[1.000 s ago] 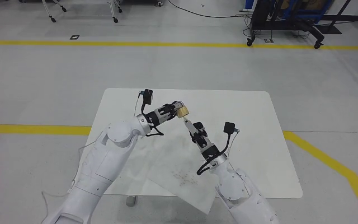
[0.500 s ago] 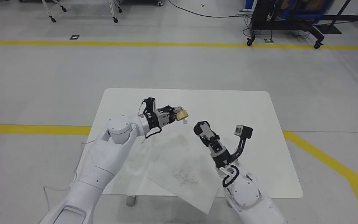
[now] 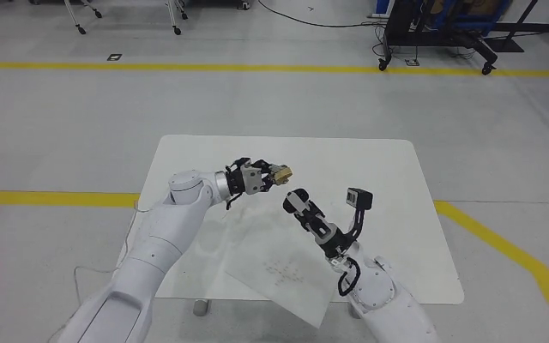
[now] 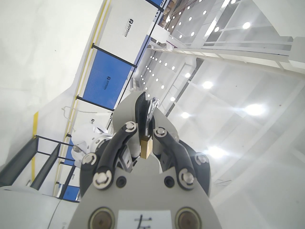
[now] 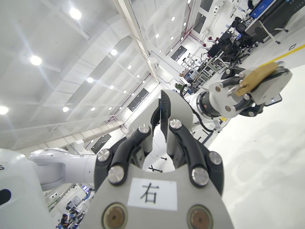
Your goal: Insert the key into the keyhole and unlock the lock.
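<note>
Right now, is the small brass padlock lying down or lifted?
Lifted: the left end effector is shut on the brass padlock, holding it above the white table.

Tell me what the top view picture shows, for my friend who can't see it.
The robot's left claw holds a small brass padlock over a white table. Its right claw is close by, pointing toward the padlock but not touching it. A loose sheet of paper lies on the table under the arms.

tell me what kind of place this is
Probably a large industrial hall or robotics lab: yellow lines painted on the floor, a high ceiling with rows of lamps, and workstations beyond the white table.
</note>
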Tool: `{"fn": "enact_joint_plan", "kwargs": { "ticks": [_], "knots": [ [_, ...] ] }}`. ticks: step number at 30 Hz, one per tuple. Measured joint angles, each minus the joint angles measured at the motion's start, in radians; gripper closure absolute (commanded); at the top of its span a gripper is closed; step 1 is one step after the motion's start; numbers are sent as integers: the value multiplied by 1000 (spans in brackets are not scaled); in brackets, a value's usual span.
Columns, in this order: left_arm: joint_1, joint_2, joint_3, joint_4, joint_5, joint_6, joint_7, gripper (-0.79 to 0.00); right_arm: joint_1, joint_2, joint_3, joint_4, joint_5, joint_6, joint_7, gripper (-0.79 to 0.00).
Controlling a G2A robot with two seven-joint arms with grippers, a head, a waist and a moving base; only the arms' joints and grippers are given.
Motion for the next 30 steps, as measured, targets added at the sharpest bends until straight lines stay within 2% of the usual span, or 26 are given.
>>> {"fn": "enact_joint_plan", "kwargs": {
  "ticks": [10,30],
  "knots": [
    [-28,-13,17,58,-3,-27,-30,0,43,-12,-33,37,-76,41,-88,0],
    [-31,-19,20,69,13,-43,-63,0,144,-41,-68,140,-65,155,-208,0]
  ]
}}
